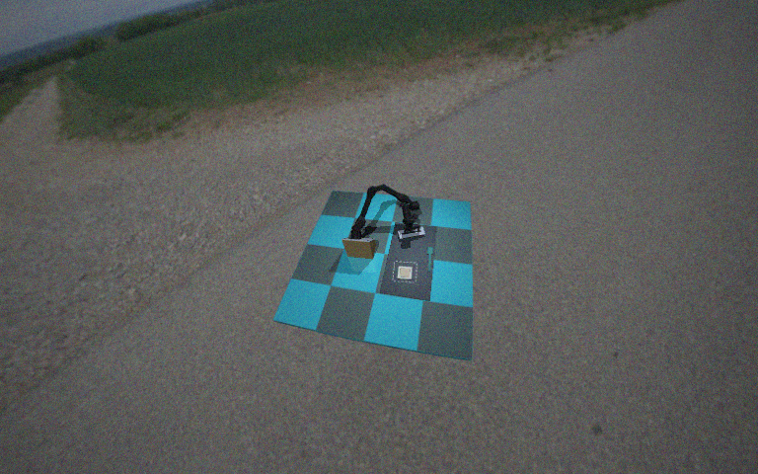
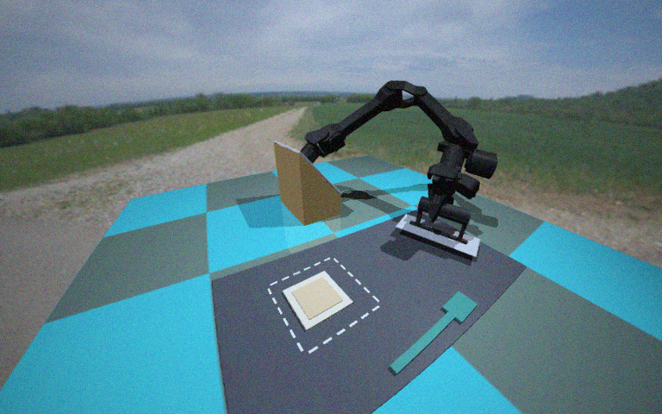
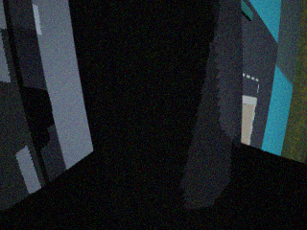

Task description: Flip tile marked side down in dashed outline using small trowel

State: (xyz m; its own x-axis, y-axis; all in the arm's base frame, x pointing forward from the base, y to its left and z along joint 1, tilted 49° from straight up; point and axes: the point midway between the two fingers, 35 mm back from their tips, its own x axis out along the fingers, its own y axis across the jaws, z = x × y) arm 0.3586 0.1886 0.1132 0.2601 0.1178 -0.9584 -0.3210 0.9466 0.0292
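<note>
tile [image 1: 405, 273] [image 2: 317, 297] [image 3: 247, 122] lies inside the outline [image 1: 416, 272] [image 2: 333, 259] [image 3: 258, 87] (gripper [image 1: 412, 231] [image 2: 439, 232] [image 3: 144, 105] holds pale plate [image 1: 402, 235] [image 2: 472, 247] [image 3: 67, 91])

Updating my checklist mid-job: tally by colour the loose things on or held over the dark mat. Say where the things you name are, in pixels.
Light grey: 1 (plate with a black handle [image 1: 419, 232] [image 2: 471, 247] [image 3: 59, 72], held)
Teal: 1 (paddle-shaped tool [image 1: 430, 251] [image 2: 459, 306] [image 3: 247, 11])
White and beige: 1 (tile [image 1: 405, 273] [image 2: 317, 297] [image 3: 247, 120])
Total: 3

From outside, we see a gravel track [image 1: 223, 173] [image 2: 253, 139], with a grassy verge [image 2: 146, 129] and trees [image 2: 48, 119] left of it, a green field [image 1: 279, 49] [image 2: 390, 119] to its right, and cloudy sky [image 1: 72, 19] [image 2: 244, 43] above it.
</note>
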